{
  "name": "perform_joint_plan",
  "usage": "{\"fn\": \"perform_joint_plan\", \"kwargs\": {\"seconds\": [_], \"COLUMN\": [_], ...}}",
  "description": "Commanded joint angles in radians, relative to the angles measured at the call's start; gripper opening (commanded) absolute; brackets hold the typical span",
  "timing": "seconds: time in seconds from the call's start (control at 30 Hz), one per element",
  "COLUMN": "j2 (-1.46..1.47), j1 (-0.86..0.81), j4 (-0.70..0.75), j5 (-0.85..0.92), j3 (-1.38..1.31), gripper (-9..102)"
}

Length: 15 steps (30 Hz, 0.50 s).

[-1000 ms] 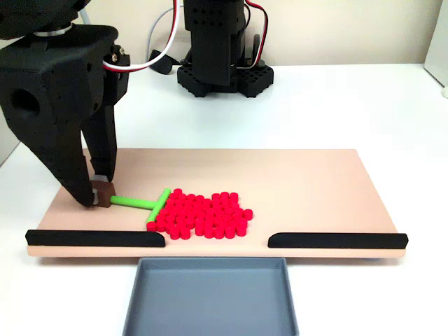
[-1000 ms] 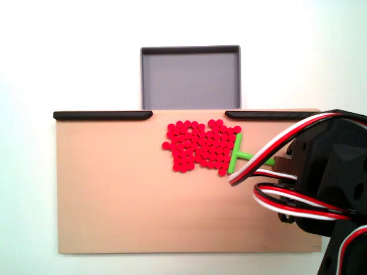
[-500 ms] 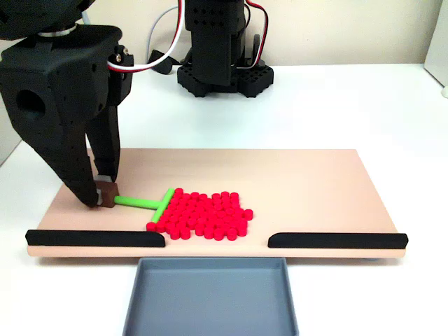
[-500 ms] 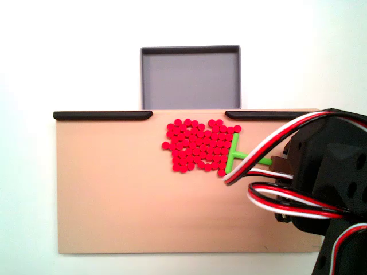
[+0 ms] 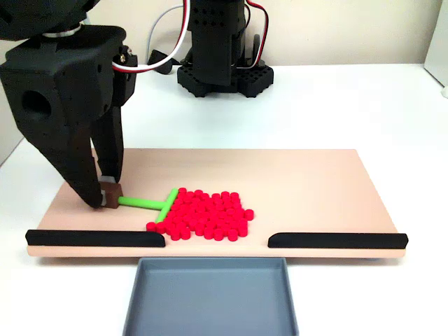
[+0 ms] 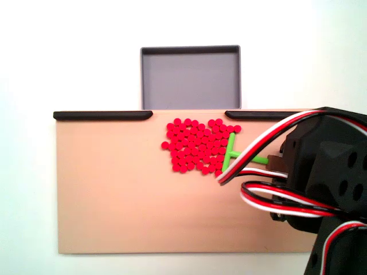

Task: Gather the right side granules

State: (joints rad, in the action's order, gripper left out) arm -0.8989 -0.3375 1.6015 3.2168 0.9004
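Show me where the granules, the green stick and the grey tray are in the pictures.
granules (image 5: 203, 213): fixed view, middle of the red pile.
green stick (image 5: 140, 202): fixed view, middle of its long shaft.
grey tray (image 6: 190, 80): fixed view, bare floor of the tray.

Red granules (image 5: 206, 213), green stick (image 5: 143, 203), grey tray (image 5: 210, 297), tan board (image 5: 301, 182).

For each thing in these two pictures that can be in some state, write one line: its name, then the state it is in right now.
gripper: shut on the green T-shaped stick's handle end, low over the board.
green T-shaped stick: lying flat, its crossbar against the granules.
granules: packed in one patch on the board, none in the tray.
grey tray: empty, set at the gap between the black rails.
board: flat, mostly bare.
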Motion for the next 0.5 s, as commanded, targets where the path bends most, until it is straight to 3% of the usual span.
{"fn": "perform_joint_plan", "kwargs": {"seconds": [0.0,0.47], "j2": [-0.029,-0.028], "j1": [0.011,0.021], "j4": [0.008,0.008], "j5": [0.64,0.634], "j3": [-0.011,-0.011], "gripper": [0,0]}}
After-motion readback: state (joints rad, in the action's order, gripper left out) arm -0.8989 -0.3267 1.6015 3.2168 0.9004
